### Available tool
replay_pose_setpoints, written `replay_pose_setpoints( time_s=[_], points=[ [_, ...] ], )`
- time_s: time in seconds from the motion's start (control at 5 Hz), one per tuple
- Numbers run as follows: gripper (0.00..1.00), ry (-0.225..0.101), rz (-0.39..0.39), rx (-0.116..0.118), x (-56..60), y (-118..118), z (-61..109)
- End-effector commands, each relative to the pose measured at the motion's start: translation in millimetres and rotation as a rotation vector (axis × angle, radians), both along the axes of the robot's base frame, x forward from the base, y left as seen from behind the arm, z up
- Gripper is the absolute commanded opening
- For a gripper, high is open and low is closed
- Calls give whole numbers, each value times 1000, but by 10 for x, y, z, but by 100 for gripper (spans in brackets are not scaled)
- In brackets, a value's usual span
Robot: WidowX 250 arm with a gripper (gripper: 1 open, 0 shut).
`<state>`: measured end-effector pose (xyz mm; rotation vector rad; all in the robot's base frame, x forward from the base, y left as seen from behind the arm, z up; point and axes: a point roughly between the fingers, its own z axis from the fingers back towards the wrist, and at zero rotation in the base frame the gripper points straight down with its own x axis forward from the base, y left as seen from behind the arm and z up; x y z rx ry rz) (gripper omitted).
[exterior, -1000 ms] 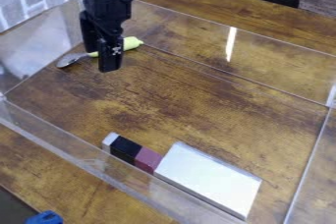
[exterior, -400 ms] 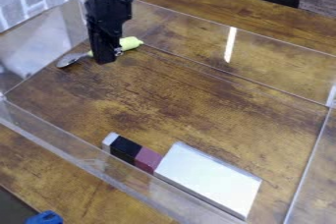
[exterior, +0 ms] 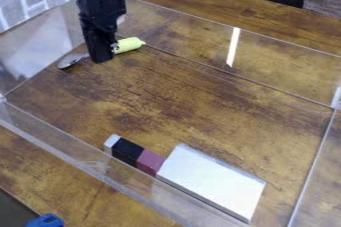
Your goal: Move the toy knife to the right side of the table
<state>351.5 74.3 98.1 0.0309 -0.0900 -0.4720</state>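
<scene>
The toy knife lies at the back left of the table (exterior: 200,102). Its lime handle (exterior: 130,44) pokes out to the right of my gripper, and its silver blade (exterior: 68,64) shows to the left. My black gripper (exterior: 100,54) stands upright over the knife's middle, with its fingers closed together on it. The knife still rests on the wood, and its middle is hidden behind the fingers.
Low clear acrylic walls (exterior: 80,156) edge the tabletop. A large flat grey rectangle (exterior: 210,181) with a black-and-maroon end (exterior: 140,156) lies at the front. A blue object (exterior: 47,221) sits outside the front wall.
The fingers stood apart on either side of the knife a second ago and have since closed on its middle. The arm has shifted slightly left; the knife has stayed in place.
</scene>
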Motion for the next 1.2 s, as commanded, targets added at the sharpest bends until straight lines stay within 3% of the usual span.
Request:
replay_pose_setpoints(
  time_s=[0.0,0.6,1.0],
  points=[
    [0,-87,20,-23,-48,0,370],
    [0,-37,24,-88,62,173,-47],
    [0,-20,54,-121,289,376,-153]
  ],
)
